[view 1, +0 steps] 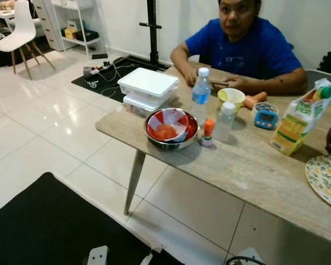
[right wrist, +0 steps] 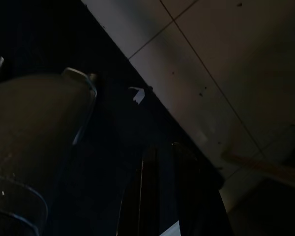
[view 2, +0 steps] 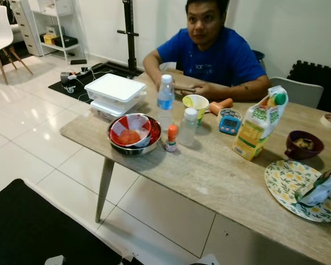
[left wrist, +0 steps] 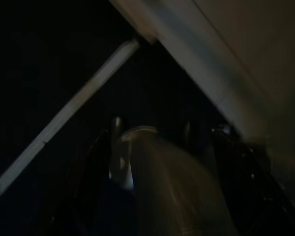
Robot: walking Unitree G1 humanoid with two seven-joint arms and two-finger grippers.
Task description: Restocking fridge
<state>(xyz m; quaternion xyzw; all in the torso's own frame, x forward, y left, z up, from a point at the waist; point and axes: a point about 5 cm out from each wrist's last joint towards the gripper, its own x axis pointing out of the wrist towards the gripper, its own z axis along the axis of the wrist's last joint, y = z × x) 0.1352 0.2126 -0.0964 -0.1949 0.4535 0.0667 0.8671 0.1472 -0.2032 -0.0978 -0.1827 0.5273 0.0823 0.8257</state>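
Pale woodgrain worktop [view 1: 248, 165] before me.
Round steel bowl [view 1: 171, 128], clear plastic bottle [view 1: 201, 94], boxy white containers [view 1: 148, 87]; my jaws' state: cannot tell.

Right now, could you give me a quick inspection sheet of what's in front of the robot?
Surface: wooden table, crowded.
Job's things: stacked white containers; metal bowl with red food; water bottle; juice carton.
Clutter: small white bottle, yellow cup, blue timer, patterned plate, dark bowl.
Hands: left hand and right hand hang low in the dark.
Cables: power strip and cords on the floor.
Surroundings: seated person, white chair, tiled floor.
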